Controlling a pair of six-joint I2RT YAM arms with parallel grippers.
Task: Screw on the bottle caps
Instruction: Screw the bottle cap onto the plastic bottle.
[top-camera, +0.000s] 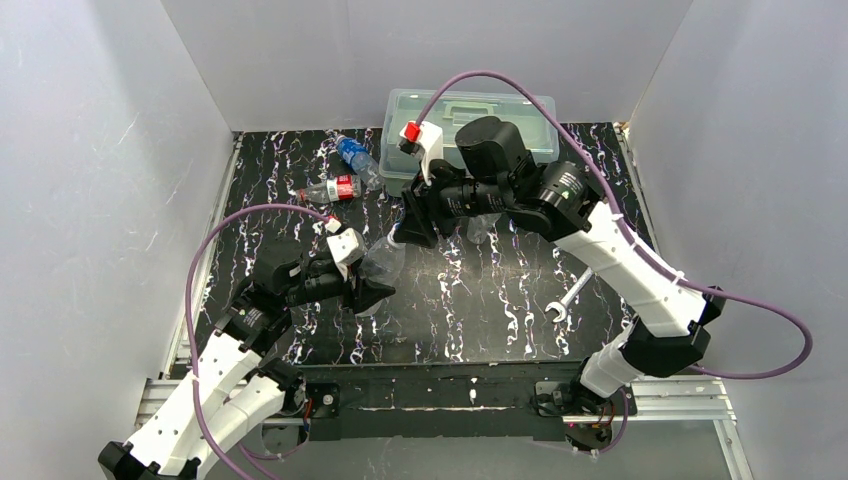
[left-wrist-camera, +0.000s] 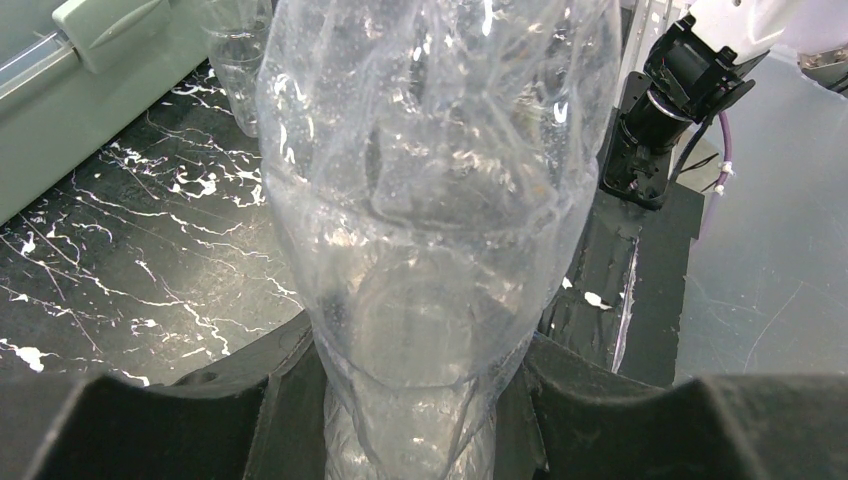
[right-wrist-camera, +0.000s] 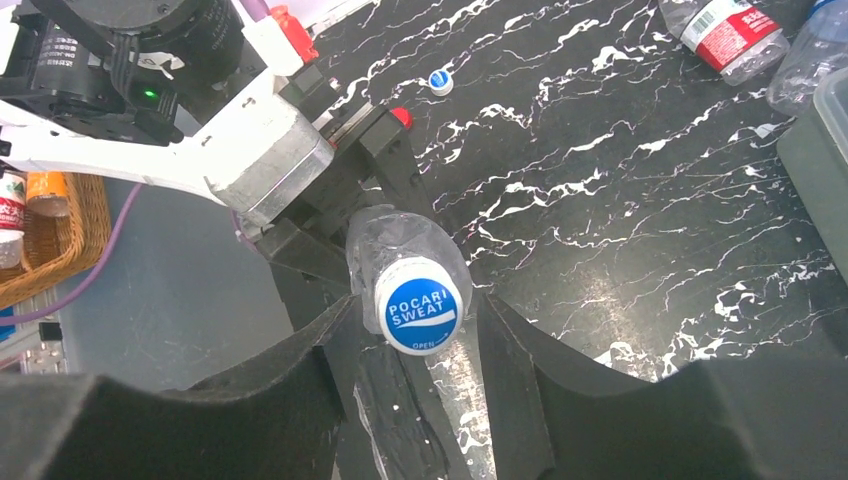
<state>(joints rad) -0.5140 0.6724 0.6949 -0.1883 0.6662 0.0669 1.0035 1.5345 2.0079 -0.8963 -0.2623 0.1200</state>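
Note:
My left gripper (top-camera: 375, 292) (left-wrist-camera: 420, 400) is shut on the lower body of the plain clear bottle (top-camera: 385, 262) (left-wrist-camera: 420, 200) and holds it tilted above the table. A blue and white cap (right-wrist-camera: 418, 305) sits on that bottle's neck. My right gripper (top-camera: 415, 225) (right-wrist-camera: 418, 320) is open, with one finger on each side of the cap and a small gap on both sides. A loose blue and white cap (right-wrist-camera: 438, 82) and a red cap (right-wrist-camera: 401, 116) lie on the table. The red-label bottle (top-camera: 335, 190) (right-wrist-camera: 735, 35) and the blue bottle (top-camera: 355, 155) (right-wrist-camera: 810, 50) lie at the back left.
A large translucent lidded box (top-camera: 470, 120) (left-wrist-camera: 60, 100) stands at the back. A silver wrench (top-camera: 565, 300) lies right of centre. Another clear container (left-wrist-camera: 235, 60) stands near the box. A wicker basket (right-wrist-camera: 50, 230) sits off the table.

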